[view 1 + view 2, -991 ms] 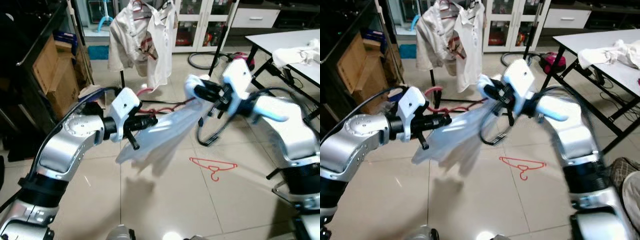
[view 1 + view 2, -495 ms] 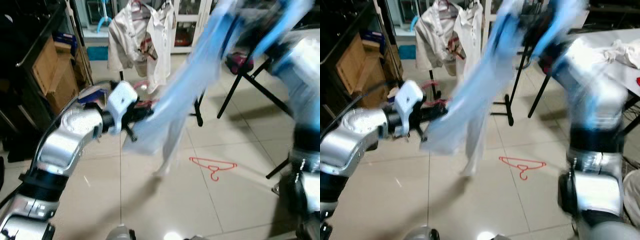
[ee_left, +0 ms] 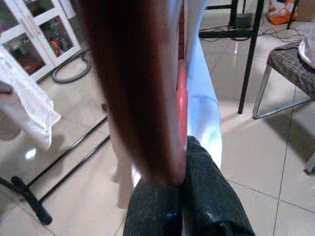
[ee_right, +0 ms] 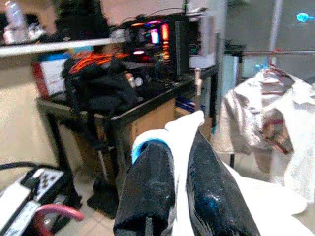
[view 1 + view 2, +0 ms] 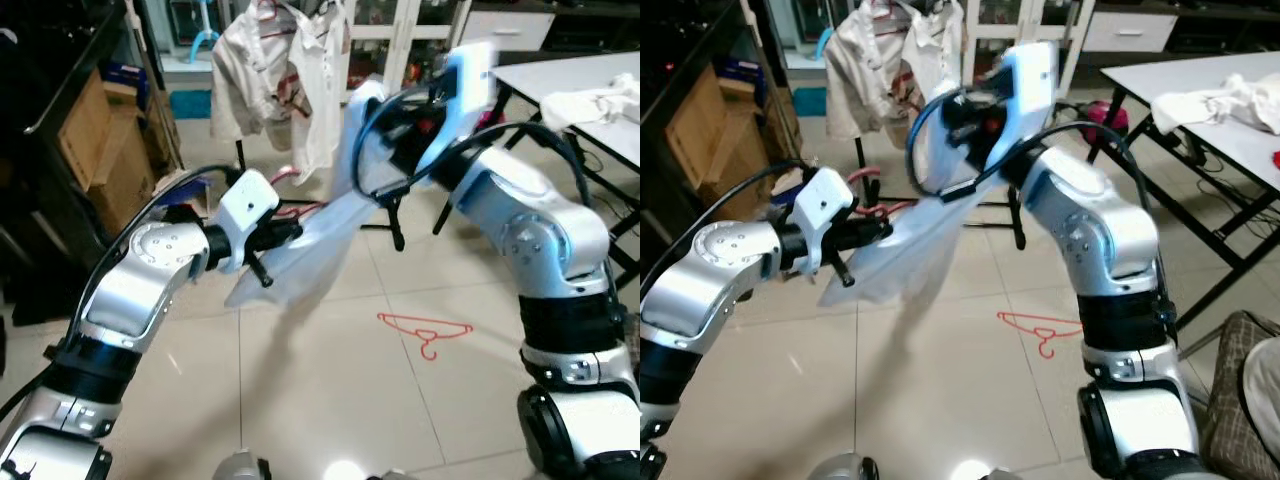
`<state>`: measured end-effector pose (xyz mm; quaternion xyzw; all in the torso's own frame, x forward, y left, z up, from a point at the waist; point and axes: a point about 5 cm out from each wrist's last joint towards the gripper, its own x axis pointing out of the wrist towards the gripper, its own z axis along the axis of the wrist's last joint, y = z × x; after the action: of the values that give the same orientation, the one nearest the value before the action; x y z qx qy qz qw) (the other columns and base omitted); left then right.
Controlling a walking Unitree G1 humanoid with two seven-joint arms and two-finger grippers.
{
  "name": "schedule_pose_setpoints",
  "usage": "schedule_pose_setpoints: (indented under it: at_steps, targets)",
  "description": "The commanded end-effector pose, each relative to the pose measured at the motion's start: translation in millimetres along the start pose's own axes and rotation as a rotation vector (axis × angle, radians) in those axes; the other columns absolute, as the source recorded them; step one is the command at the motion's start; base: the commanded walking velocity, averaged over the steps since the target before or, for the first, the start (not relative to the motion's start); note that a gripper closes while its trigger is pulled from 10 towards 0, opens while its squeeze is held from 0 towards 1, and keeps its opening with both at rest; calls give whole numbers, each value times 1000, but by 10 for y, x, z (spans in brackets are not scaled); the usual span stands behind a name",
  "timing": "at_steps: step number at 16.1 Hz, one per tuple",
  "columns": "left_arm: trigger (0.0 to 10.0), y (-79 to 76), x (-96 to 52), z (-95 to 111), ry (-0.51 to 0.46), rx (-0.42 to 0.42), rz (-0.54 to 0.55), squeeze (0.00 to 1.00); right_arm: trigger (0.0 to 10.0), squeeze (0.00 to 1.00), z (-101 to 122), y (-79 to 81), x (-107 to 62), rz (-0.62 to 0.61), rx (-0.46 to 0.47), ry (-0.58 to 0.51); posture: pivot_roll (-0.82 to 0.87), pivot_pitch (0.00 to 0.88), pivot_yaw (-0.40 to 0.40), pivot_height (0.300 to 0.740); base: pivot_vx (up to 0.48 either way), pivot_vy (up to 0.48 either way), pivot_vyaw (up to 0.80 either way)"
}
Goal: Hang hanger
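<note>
- While both arms are raised in front of the robot, a pale blue garment (image 5: 310, 245) is stretched between them, sagging to a loose corner above the tiled floor (image 5: 330, 400).
- Left gripper (image 3: 179, 196): fingers clamped together on a red hanger (image 3: 181, 98) that sits inside the garment's lower end; the left wrist view shows red plastic and white-blue cloth running out from between the black fingertips.
- Right gripper (image 4: 179, 182): held high, fingers pinched on the garment's upper edge, cloth squeezed between the two black pads.
- In the eye views the right forearm (image 5: 500, 195) arcs up and across, and the gripper end sits near the clothes rack (image 5: 395, 215).
- The rack behind carries white shirts (image 5: 285, 85), already hanging on the rail.
- A second red hanger (image 5: 428, 330) lies flat on the tiles, below and well apart from the held garment, between the two arms.
- Table (image 5: 560, 75) on the robot's right has a white cloth heap (image 5: 600, 100) on top.
- Cardboard boxes (image 5: 95, 150) and dark shelving stand on the robot's left.
</note>
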<state>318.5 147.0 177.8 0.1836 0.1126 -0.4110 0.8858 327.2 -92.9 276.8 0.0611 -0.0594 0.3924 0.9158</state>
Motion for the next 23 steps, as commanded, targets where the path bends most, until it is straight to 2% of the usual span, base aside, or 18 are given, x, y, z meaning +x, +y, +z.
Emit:
schedule_pose_setpoints:
  at_steps: [1, 2, 4, 5, 6, 7, 8, 9, 10, 12, 14, 15, 16, 17, 19, 21, 23]
  targets:
    - [10000, -27, 33, -40, 33, 5, -9, 0, 10000, 0, 35, 264, 9, 147, -37, -11, -4, 0, -29, 740, 0, 0, 0]
    - [10000, -22, 30, -41, 34, 5, -6, 0, 10000, 0, -149, 290, -48, 165, -89, 62, -1, 0, -31, 740, 0, 0, 0]
    - [10000, -13, 30, -27, 29, 2, -6, 0, 10000, 0, -425, 131, -119, 57, -158, 159, -3, 0, -28, 740, 0, 0, 0]
    - [10000, -13, 31, -22, 26, 1, -6, 0, 10000, 0, -461, 105, -124, 36, -168, 167, -3, 0, -28, 740, 0, 0, 0]
    - [10000, -20, 31, -7, 12, -12, -10, 0, 10000, 0, -499, 134, -120, 19, -122, 149, -4, 0, -25, 740, 0, 0, 0]
    - [10000, -29, 36, 7, 1, -21, -12, 0, 10000, 0, -538, 246, -142, 74, -102, 141, -5, 0, -23, 740, 0, 0, 0]
    - [10000, -36, 46, 29, -10, -29, -16, 0, 10000, 663, -584, 322, -185, 130, -68, 146, -6, 0, -24, 740, 0, 0, 0]
    - [10000, -36, 50, 31, -11, -29, -17, 0, 10000, 1000, -612, 310, -197, 124, -61, 156, -8, 0, -24, 740, 0, 0, 0]
    - [10000, -35, 52, 31, -11, -29, -17, 0, 10000, 1000, -623, 303, -197, 120, -64, 158, -8, 0, -24, 740, 0, 0, 0]
    - [10000, -25, 58, 36, -13, -31, -18, 0, 10000, 1000, -570, 223, -141, 36, -65, 111, -8, 0, -23, 740, 0, 0, 0]
    - [10000, -21, 75, 32, -17, -39, -13, 0, 10000, 1000, -274, 356, -64, 88, 18, -53, -8, 0, -24, 740, 0, 0, 0]
    - [10000, -20, 77, 30, -17, -39, -12, 0, 10000, 1000, -256, 367, -63, 92, 29, -62, -8, 0, -24, 740, 0, 0, 0]
    - [10000, -30, 85, 33, -25, -45, -10, 0, 10000, 1000, 52, 381, -23, 85, 175, -231, -9, 0, -27, 740, 0, 0, 0]
    - [10000, -33, 87, 34, -26, -45, -10, 0, 10000, 1000, 104, 383, -21, 90, 198, -257, -9, 0, -27, 740, 0, 0, 0]
    - [10000, -35, 87, 35, -28, -48, -11, 0, 10000, 1000, 132, 394, -23, 102, 203, -263, -9, 0, -28, 740, 0, 0, 0]
    - [10000, -39, 86, 33, -29, -49, -9, 0, 10000, 1000, 128, 408, -34, 125, 254, -257, -10, 0, -34, 740, 0, 0, 0]
    - [10000, -50, 83, 24, -28, -52, -10, 0, 10000, 1000, -68, 414, -72, 191, 363, -85, -11, 0, -37, 740, 0, 0, 0]
